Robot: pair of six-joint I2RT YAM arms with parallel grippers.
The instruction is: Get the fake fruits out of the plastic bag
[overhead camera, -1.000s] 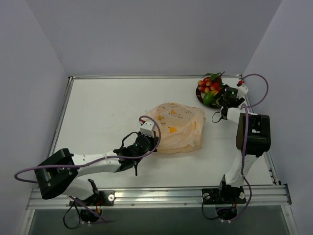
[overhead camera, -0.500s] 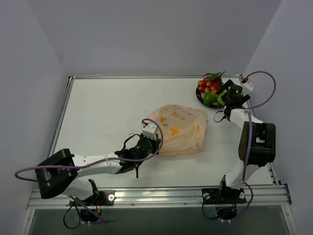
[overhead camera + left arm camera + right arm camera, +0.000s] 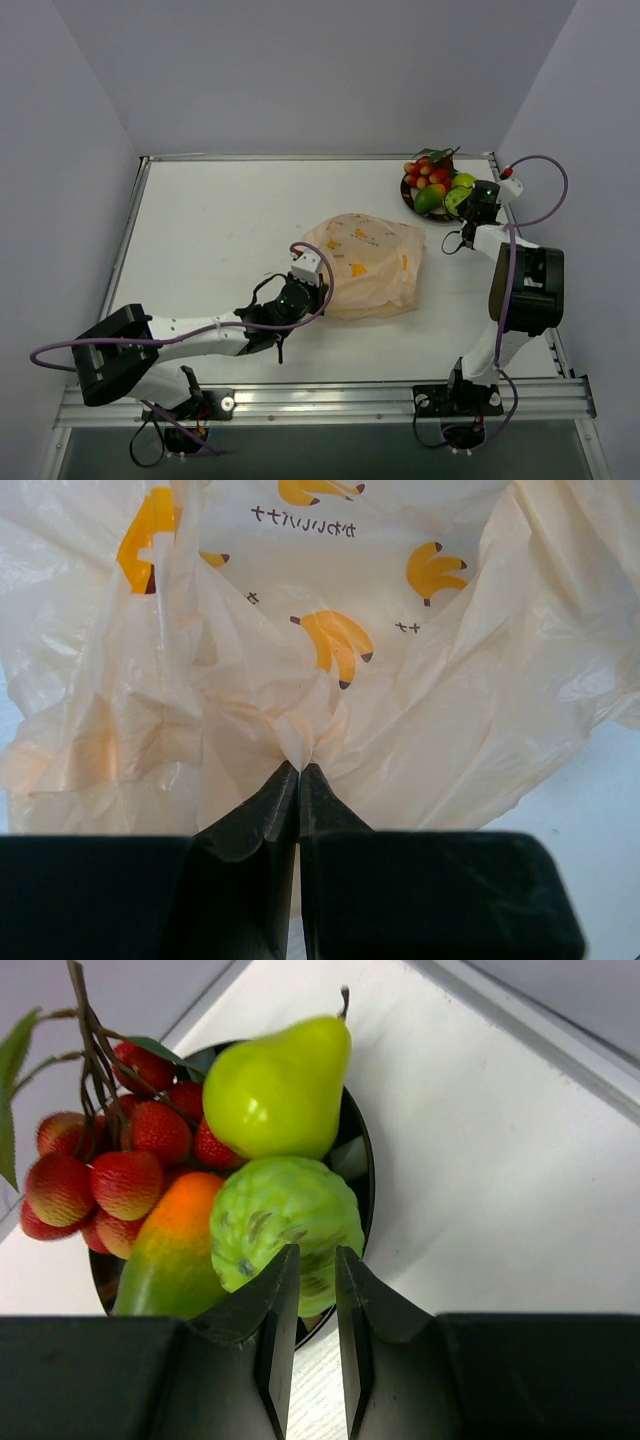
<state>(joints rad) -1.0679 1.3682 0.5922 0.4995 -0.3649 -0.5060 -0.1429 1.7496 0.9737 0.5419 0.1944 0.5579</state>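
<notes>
Your left pincer (image 3: 300,768) stays clamped on a fold of the crinkly pale-orange plastic bag (image 3: 372,258) at mid-frame. Your right pincer (image 3: 313,1260) is now narrow and empty. It hovers over the round dark plate (image 3: 354,1120) at upper right, where a yellow-green pear (image 3: 280,1085) lies among the glossy fake fruits (image 3: 430,180).

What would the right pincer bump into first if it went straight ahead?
Most likely the bumpy green fruit on the plate: the right pincer points right at it. How near it is I cannot tell.
</notes>
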